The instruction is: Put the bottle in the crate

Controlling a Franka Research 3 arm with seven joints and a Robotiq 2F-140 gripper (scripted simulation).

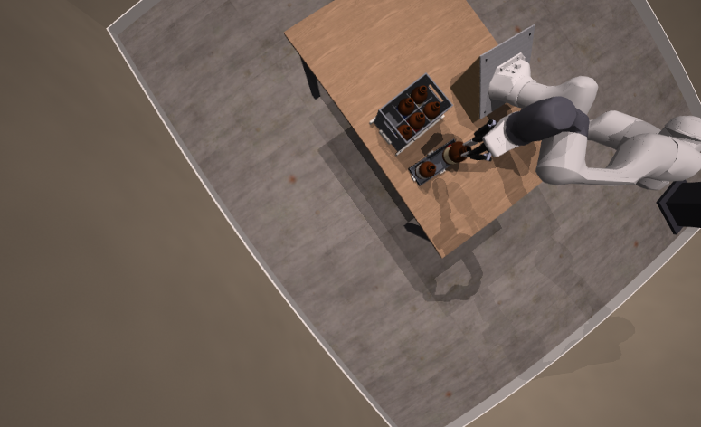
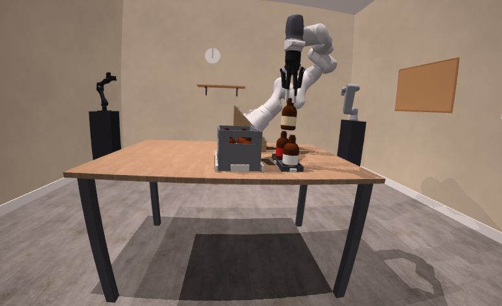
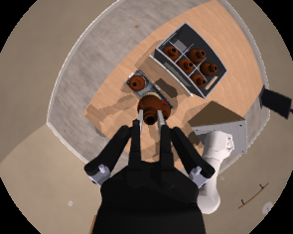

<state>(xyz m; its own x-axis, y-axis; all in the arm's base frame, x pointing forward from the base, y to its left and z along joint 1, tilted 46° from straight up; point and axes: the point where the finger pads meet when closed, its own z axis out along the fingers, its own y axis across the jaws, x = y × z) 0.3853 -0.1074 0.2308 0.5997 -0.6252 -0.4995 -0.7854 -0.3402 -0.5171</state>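
Matt wood-grain table [image 2: 169, 159], glossy brown glass-like bottles [image 2: 288, 113]

The white arm [image 2: 313, 64] rises from its base at the table's far edge, folds over at the elbow and turns its dark wrist [image 2: 294, 26] straight down — the last link stands vertical. Below it the gripper [image 2: 290, 94] points at the table, its black fingers drawn in close and clamped on the neck of a brown bottle [image 2: 288, 115] — it hangs upright in the air.
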